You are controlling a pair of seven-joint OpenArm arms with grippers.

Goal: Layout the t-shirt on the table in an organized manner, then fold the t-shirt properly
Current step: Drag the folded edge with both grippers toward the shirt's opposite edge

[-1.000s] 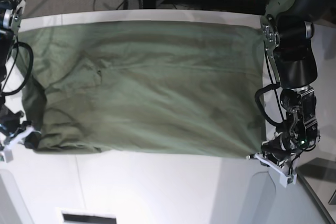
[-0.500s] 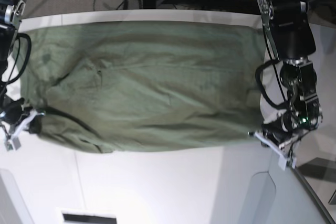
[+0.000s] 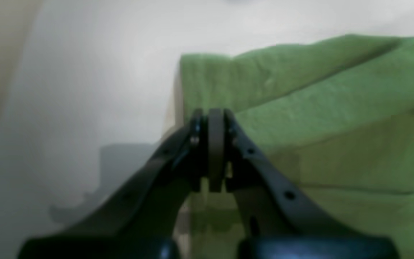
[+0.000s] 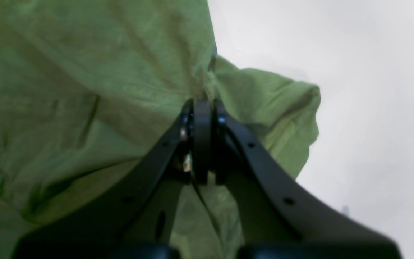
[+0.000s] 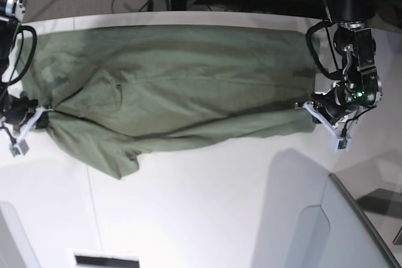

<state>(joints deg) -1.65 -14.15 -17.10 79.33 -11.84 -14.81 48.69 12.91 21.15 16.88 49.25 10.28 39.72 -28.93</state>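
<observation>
The t-shirt (image 5: 169, 86) is spread across the far half of the table (image 5: 201, 218), its far edge lying close along the table's curved far rim. The near edge is pulled up in a shallow line between the two grippers, with a loose flap drooping toward the near side at the base view's left. The left gripper (image 5: 312, 110) is clamped on the t-shirt's edge at the base view's right; in the left wrist view its jaws are pressed together with green cloth (image 3: 300, 108) folded just behind them. The right gripper (image 5: 43, 117) is clenched on a bunched corner at the base view's left, cloth (image 4: 84, 90) gathered around its tips. Bare white tabletop is left open across the whole near half, up to the grey angled panel (image 5: 352, 224).
</observation>
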